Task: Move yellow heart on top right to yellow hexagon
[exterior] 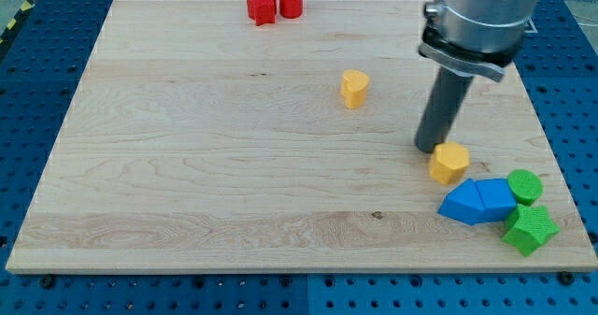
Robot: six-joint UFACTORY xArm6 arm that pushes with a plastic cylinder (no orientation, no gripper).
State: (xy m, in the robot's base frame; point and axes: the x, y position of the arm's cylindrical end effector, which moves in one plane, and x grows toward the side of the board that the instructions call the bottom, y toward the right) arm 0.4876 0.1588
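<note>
A yellow heart [354, 87] lies on the wooden board [206, 165], right of centre in the upper half. A yellow hexagon [449, 163] lies lower and further to the view's right. My tip [428, 148] rests on the board just up and left of the yellow hexagon, very close to it or touching it. The tip is well to the right of and below the yellow heart.
A red star [262, 7] and a red cylinder [291, 0] sit together at the top edge. Two blue blocks [478, 202], a green cylinder [524, 186] and a green star [530, 229] cluster at the bottom right, just below the hexagon.
</note>
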